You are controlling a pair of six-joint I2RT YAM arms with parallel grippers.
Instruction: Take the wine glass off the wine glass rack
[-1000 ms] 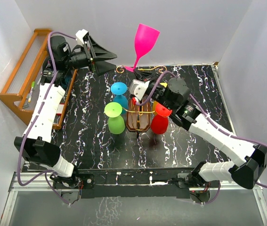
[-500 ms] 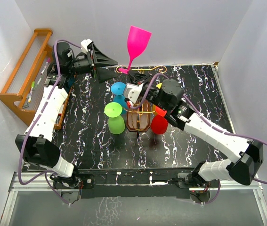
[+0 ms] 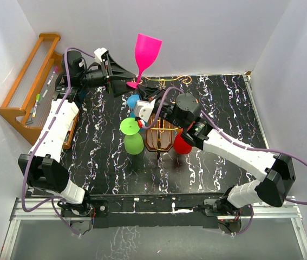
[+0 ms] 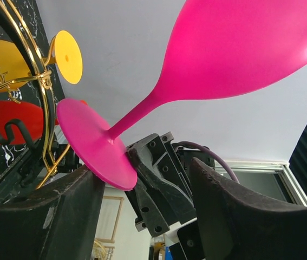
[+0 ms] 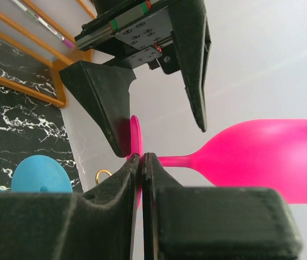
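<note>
The rack (image 3: 159,138) stands mid-counter (image 3: 223,108). Behind it the glass (image 3: 145,51) is raised, foot lowest. The left gripper (image 3: 131,81) lies left of the foot, the right gripper (image 3: 143,86) just right. The shelf (image 3: 26,92) stands left of the counter.

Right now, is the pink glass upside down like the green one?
No, the pink glass has its bowl up and its foot at the bottom, while the green glass has its foot on top.

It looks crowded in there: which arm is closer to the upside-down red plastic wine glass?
Right. The right arm crosses just over the red glass, partly hiding it from above; the left arm stands far off on the left side.
</note>
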